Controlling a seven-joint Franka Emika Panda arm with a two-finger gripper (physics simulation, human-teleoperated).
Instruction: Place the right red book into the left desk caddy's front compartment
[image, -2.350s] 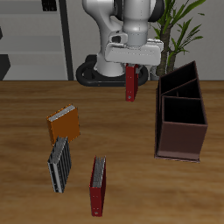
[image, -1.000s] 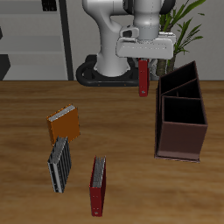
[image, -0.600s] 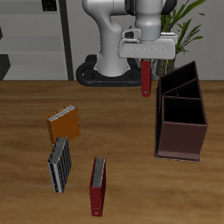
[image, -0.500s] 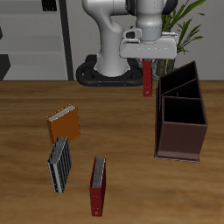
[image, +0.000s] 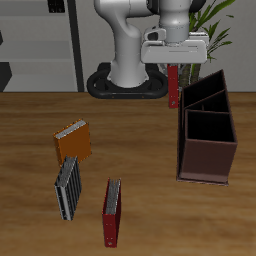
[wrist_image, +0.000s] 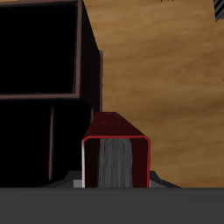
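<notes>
Both jaws clamp the right red book (image: 175, 86) upright, hanging below them

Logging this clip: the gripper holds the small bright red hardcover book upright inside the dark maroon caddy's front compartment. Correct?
Not quite. The gripper holds the small bright red hardcover book upright, but in the air beside the dark maroon caddy, outside its compartments, as the exterior view shows.

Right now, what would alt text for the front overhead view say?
A white robot arm's pincer holds a red book upright in the air beside a dark brown box with several compartments. Three more books lie on the wooden table.
</notes>
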